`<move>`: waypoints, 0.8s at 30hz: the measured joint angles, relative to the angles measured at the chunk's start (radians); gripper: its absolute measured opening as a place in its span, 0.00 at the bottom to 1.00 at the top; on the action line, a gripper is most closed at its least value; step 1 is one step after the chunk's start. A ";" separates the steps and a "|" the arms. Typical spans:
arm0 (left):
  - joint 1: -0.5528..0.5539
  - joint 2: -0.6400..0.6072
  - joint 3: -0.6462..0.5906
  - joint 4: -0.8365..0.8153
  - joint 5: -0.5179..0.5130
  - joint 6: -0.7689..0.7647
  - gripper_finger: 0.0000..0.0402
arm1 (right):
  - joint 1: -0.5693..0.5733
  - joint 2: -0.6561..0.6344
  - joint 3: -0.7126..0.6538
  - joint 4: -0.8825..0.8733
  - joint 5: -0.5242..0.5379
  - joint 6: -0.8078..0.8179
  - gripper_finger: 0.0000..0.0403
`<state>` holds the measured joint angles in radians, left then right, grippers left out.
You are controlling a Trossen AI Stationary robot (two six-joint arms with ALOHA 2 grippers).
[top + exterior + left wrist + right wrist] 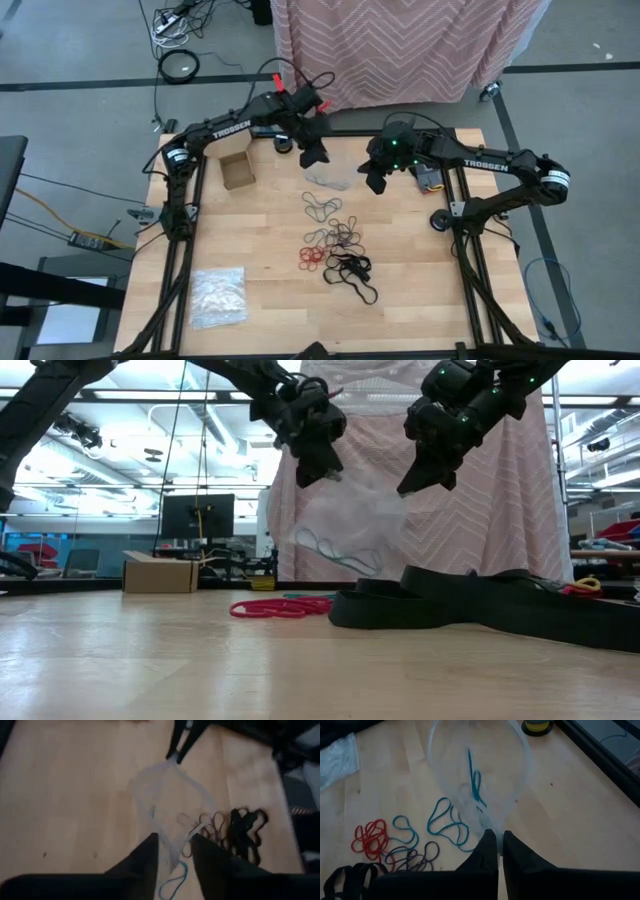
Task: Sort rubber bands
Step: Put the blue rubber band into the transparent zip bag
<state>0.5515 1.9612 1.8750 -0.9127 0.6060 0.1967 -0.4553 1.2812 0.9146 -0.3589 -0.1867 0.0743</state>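
Note:
A clear plastic bag (350, 525) hangs between my two grippers with a few teal rubber bands (472, 775) inside it. My right gripper (499, 834) is shut on it. My left gripper (175, 840) is open, with the bag's other edge (172, 847) running between its fingers. On the table in front of the grippers lie loose rubber bands: teal (320, 207), tan-brown (341, 235), red (311, 258) and black (352, 272). My left gripper has the bag's edge (172, 847) between its spread fingers; whether either finger touches it, I cannot tell. My right gripper pinches the rim of the bag (492, 826) between its two fingers, slanting down from the table's right side. The bag hangs slack below them, above the table.
A small cardboard box (237, 170) stands at the far left of the table. A pile of clear bags (218, 297) lies at the near left. A small roll (536, 726) sits by the right frame rail. A pink cloth (400, 45) hangs behind the far edge.

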 joint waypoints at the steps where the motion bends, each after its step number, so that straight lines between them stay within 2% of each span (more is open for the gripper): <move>1: 0.002 0.000 0.001 -0.005 -0.001 -0.005 0.41 | 0.000 0.000 0.000 0.001 0.000 0.000 0.00; 5: -0.002 0.000 0.000 -0.027 0.001 -0.023 0.54 | 0.000 0.000 0.001 0.000 0.000 0.000 0.00; 9: 0.006 -0.011 0.000 -0.038 -0.016 -0.032 0.59 | -0.007 0.000 0.001 -0.011 0.001 -0.004 0.00; 18: 0.005 -0.062 -0.007 -0.191 -0.216 0.093 0.54 | -0.048 -0.025 0.002 -0.119 0.029 -0.073 0.00; 20: -0.002 -0.065 -0.047 -0.197 -0.254 0.121 0.52 | -0.047 -0.025 0.001 -0.139 0.028 -0.084 0.00; 24: -0.039 -0.062 -0.198 -0.145 -0.265 0.170 0.48 | -0.037 -0.025 -0.021 -0.136 0.014 -0.071 0.00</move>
<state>0.5129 1.8988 1.6766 -1.0581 0.3408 0.3668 -0.4922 1.2564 0.8931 -0.4953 -0.1724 0.0029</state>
